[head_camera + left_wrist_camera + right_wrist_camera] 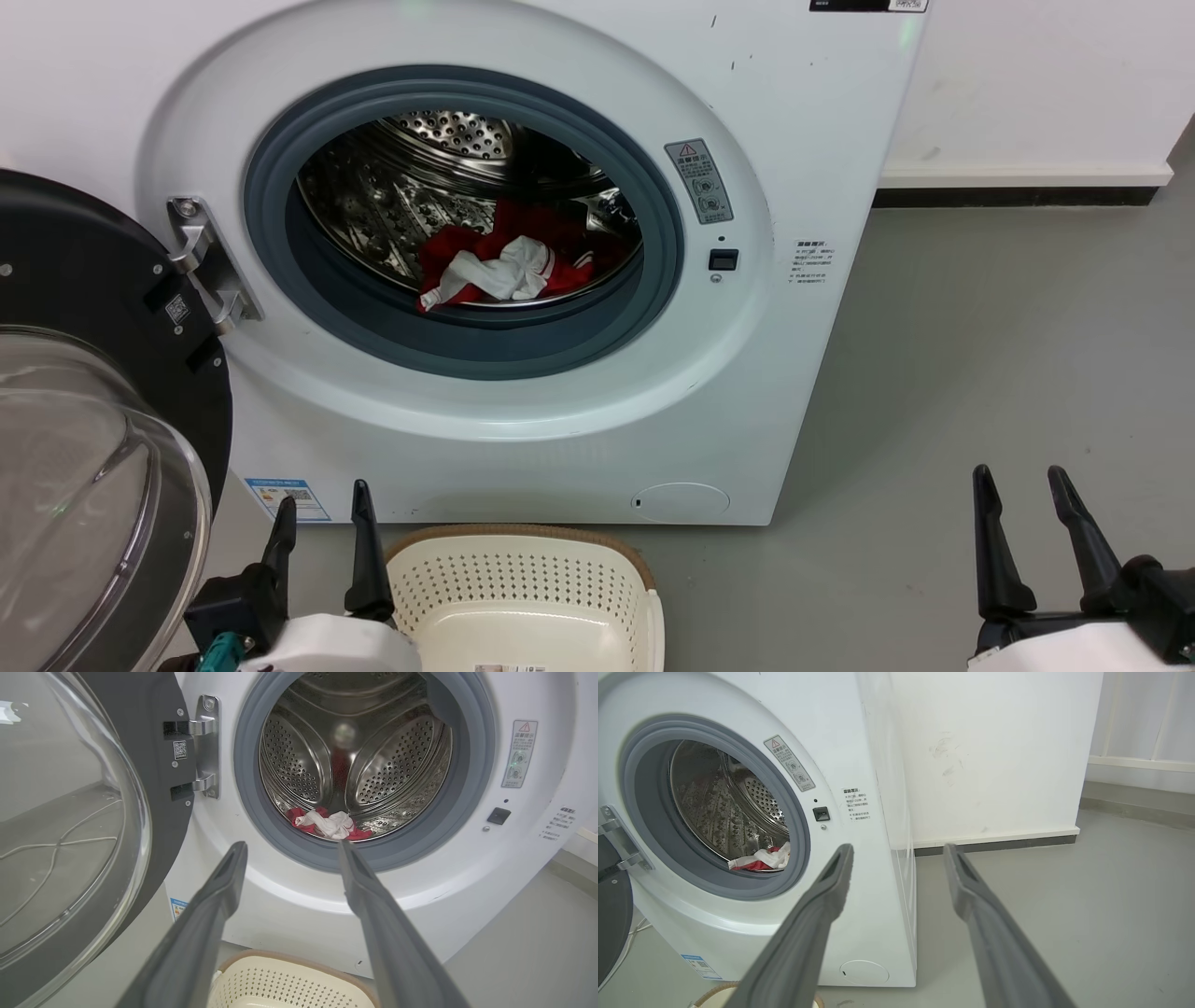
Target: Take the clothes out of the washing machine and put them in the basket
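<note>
1. Two red-and-white clothes (509,261) lie bunched in one heap on the bottom of the drum (439,140) of the washing machine (523,420), close behind the front lip of the grey gasket (467,345). No garment shows in the basket (523,535), so the task looks barely begun.
2. The basket stands on the floor at the foot of the machine's front, below the porthole and just beside the left hand (322,495).
3. Both hands are released, fingers spread and holding nothing. The right hand (1018,473) hangs over bare floor beyond the machine's right front corner, well apart from the porthole.
4. From the left hand the heap lies up and ahead, slightly to the right. In the left wrist view it sits between the two fingertips. The left arm therefore looks nearer and better lined up for the reach.
5. The heap's long axis runs side to side across the drum bottom. A twisted white piece on top points its tail left, toward the gasket.
6. The open door (84,243) stands near the left arm, so it could get in the way of a reach.
</note>
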{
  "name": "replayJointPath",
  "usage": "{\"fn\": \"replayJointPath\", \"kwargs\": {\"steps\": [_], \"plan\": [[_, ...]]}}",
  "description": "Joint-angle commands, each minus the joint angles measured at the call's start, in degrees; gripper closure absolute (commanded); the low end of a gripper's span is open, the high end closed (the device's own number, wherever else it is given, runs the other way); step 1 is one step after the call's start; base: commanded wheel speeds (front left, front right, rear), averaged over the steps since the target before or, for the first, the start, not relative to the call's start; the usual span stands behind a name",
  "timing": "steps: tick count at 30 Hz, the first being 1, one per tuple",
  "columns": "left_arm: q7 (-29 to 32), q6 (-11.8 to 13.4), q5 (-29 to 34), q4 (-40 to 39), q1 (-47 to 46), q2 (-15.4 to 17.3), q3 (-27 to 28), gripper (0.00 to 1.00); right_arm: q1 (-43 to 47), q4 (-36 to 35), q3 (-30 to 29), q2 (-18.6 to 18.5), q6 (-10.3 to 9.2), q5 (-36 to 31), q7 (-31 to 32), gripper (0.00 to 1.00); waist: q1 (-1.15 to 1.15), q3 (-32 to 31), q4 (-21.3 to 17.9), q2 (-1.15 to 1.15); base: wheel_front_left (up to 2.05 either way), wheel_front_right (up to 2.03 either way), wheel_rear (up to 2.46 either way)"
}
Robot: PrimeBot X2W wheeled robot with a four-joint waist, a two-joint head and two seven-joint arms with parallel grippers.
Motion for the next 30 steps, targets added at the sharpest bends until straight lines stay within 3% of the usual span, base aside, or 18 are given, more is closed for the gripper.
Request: {"fn": "replayJointPath", "kwargs": {"steps": [1, 19, 30], "plan": [[-0.46, 0.37, 1.46, -0.44, 0.29, 0.52, -0.26, 0.00, 0.47, -0.67, 0.08, -0.21, -0.02, -1.42, -0.47, 0.00, 0.00, -0.03, 0.02, 0.00, 0.00, 0.00, 0.00], [-2.57, 2.57, 9.50, -0.26, 1.45, 1.38, -1.98, 0.00, 1.96, -1.90, 0.19, -0.20, -0.02, -9.83, -2.66, 0.00, 0.00, -0.20, -0.06, 0.00, 0.00, 0.00, 0.00], [-3.91, 1.29, 13.48, -0.20, 2.51, 0.19, 0.11, 0.00, 3.17, -2.07, 0.04, -0.19, -0.02, -14.32, -3.92, 0.00, 0.00, -0.32, -0.27, 0.00, 0.00, 0.00, 0.00]]}}
